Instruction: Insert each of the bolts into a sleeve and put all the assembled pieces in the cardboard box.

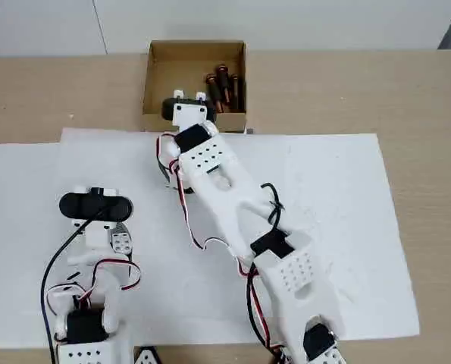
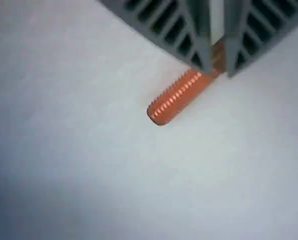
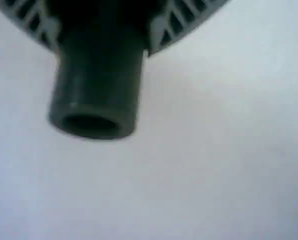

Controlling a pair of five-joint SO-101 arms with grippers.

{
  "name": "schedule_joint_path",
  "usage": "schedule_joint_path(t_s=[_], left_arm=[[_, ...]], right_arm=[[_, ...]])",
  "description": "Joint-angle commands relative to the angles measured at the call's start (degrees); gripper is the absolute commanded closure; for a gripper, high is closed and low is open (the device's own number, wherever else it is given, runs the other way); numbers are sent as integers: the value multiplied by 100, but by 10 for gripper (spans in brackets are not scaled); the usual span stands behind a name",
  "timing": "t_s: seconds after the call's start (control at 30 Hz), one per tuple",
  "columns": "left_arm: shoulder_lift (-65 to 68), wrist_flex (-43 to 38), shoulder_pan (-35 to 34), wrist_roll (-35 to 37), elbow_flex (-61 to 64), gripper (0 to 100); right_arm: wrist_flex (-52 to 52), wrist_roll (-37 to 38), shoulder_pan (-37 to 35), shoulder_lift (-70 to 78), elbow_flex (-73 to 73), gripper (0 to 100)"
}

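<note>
Left tool [image 2: 216, 57] pinches the bolt [image 2: 176, 97] over the near-left sheet [image 1: 324, 227] and right tool [image 3: 101, 30] clamps the sleeve [image 3: 96, 95] nearer the box [image 1: 155, 83], well apart; a tilted, shallowly held bolt may miss or jam at the mouth

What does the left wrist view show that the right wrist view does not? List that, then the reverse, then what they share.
Left wrist view, not the right: an orange threaded bolt, gripped at one end by the left arm's fingers, its threaded end sticking out. Right wrist view, not the left: a dark sleeve held by the right arm's fingers, its open end visible. Shared: ribbed grey fingers shut on a part, above the white paper.
</note>
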Motion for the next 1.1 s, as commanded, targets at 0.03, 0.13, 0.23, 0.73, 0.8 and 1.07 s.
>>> schedule_joint_path(t_s=[0.03, 0.13, 0.23, 0.73, 0.8, 1.07], left_arm=[[-26, 18, 0, -26, -40, 994], [-26, 18, 0, -35, -40, 994], [-26, 18, 0, -35, -40, 994], [-26, 18, -35, 0, -40, 994], [-26, 26, -44, 0, -40, 994], [0, 273, -44, 9, -848, 994]], right_arm=[[541, 193, 66, -1235, -360, 996], [822, 211, 66, -1851, -360, 996], [1200, 211, 66, -2457, -360, 996], [1666, 545, 1332, -5525, 396, 996], [1666, 545, 1499, -6070, 958, 996], [1596, 545, 2246, -8321, 3560, 996]])
